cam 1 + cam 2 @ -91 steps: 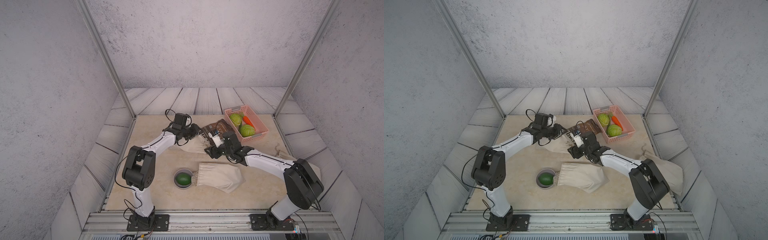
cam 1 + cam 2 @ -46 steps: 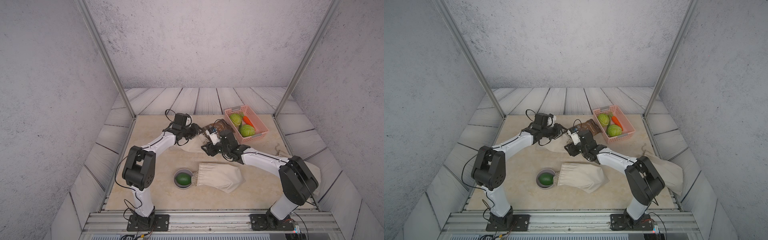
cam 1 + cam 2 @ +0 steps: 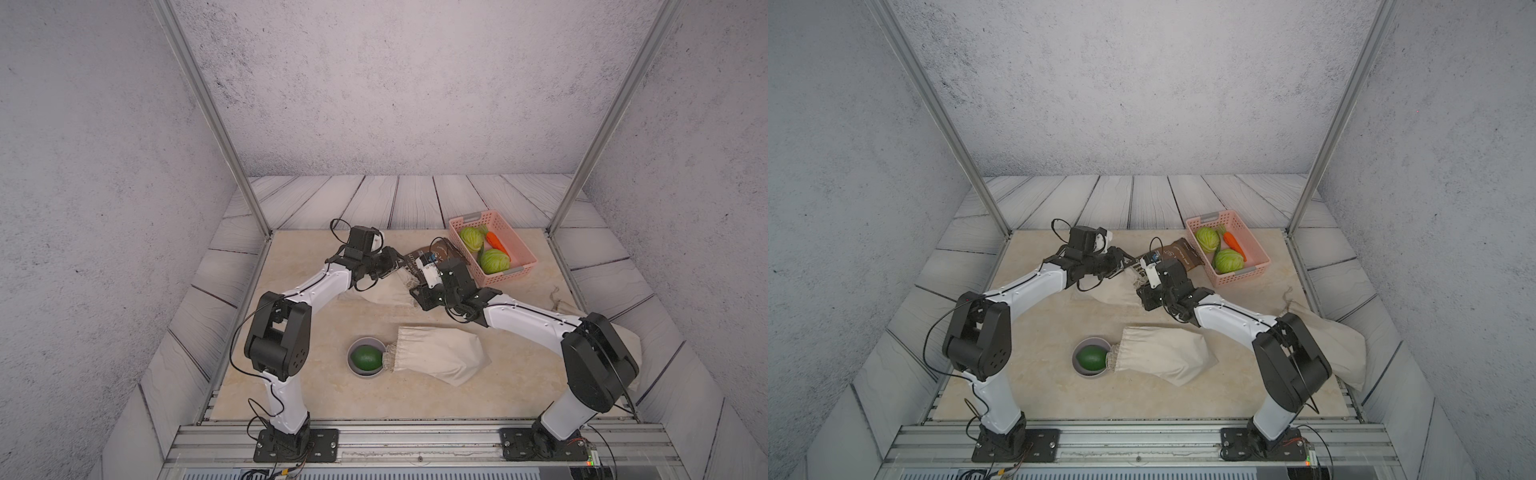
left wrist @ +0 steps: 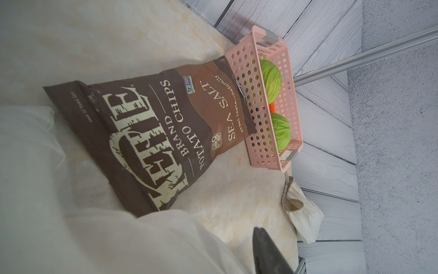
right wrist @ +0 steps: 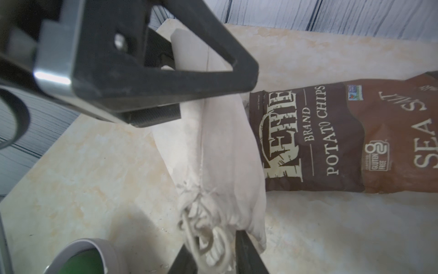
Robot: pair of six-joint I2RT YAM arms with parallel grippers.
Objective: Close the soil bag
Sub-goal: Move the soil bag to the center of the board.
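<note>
Right end effector point(image 5: 213, 257): jaws drawn in to a narrow gap on either side of the drawstring point(image 5: 208, 244) loops at the bag mouth. The cord sits between the tips, but the wrist view can't confirm a real pinch. Left end effector point(image 3: 390, 262): clamped on the soil bag's side, nearer the mouth than the closed end. Cloth runs between its jaws, so it acts as the anchor.

Soil bag: pale cloth sack on its side near the far edge of the table point(image 3: 307, 266), about mid-width, its mouth end between the two end effectors. One long side touches the brown chip bag point(image 5: 331, 132), whose other end meets the pink basket point(image 4: 253, 99) at the far right corner.

Progress, as a judgement: the mouth is puckered into pleats, so it's partly gathered. The cord loops hang slack and the neck doesn't look cinched tight. The grasp phase is roughly done; the closing pull is not. Left to do: get a firm grip on the cord, pull away from the left end effector until the neck bunches shut, then release.

Not involved: bowl point(image 3: 365, 358) with a green fruit and a second cloth sack point(image 3: 440, 353), nearer the front edge and well apart.
</note>
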